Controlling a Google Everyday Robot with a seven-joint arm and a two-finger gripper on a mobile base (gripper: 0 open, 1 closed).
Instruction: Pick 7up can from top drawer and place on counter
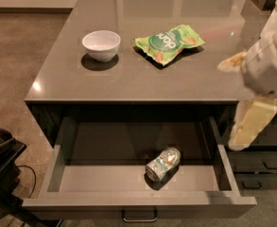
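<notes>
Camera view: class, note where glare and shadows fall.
Camera view: glare spots dot the counter at left and far end; the bowl and the 7up can cast dark shadows; the top drawer is dim inside; the gripper hangs right of it.

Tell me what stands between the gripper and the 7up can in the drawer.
Nothing visible, apart from a wall to clear. The gripper hangs at the right, by the right wall of the top drawer. The 7up can lies on its side, alone on the open drawer's floor, right of the middle.

White rounded arm (pixel 270 65), cream-yellow jaws at right edge
</notes>
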